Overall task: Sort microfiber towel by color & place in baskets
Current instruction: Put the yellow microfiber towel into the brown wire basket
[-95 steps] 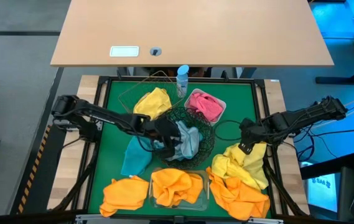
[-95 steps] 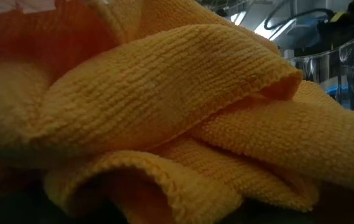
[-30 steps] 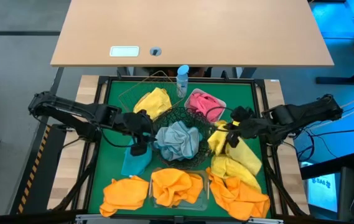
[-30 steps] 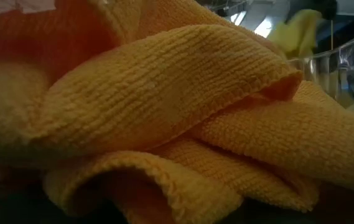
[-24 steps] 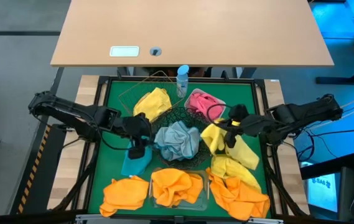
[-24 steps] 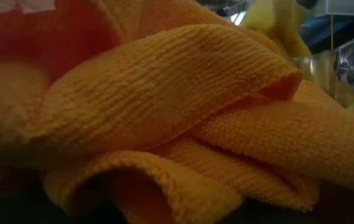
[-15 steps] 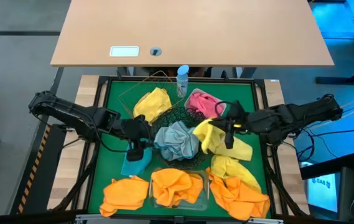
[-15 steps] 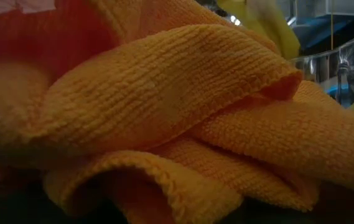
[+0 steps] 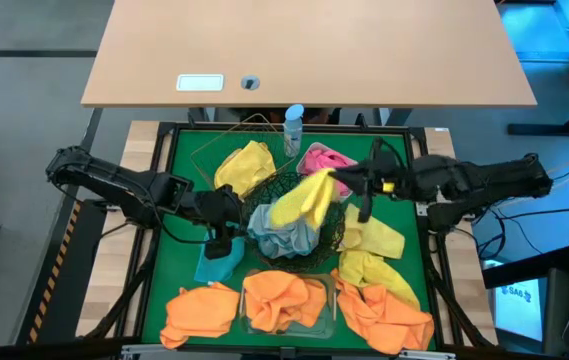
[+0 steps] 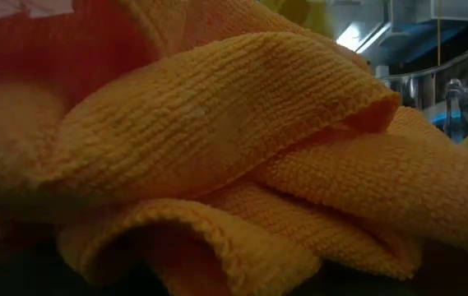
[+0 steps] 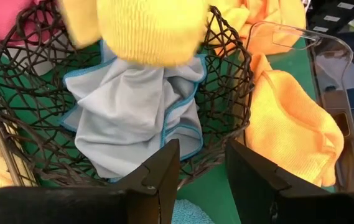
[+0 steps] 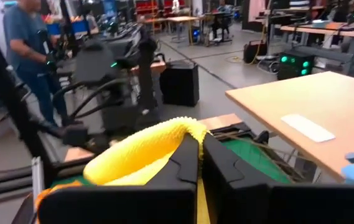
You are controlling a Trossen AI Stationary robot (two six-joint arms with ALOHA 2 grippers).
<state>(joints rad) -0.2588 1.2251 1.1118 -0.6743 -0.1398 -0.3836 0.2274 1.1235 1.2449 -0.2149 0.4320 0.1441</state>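
My right gripper [image 9: 342, 181], clamped on a yellow towel [image 9: 300, 200], hangs over the black wire bowl [image 9: 336, 222]; next, probably the copper basket [image 9: 204, 153]. Left gripper [image 9: 220, 240] waits, fingers parted and empty.

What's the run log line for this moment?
right gripper: fingers shut on yellow towel, over black wire bowl | left gripper: open beside bowl

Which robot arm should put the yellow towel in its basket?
The right: its end effector already holds the yellow towel above the black wire bowl. The left end effector is empty.
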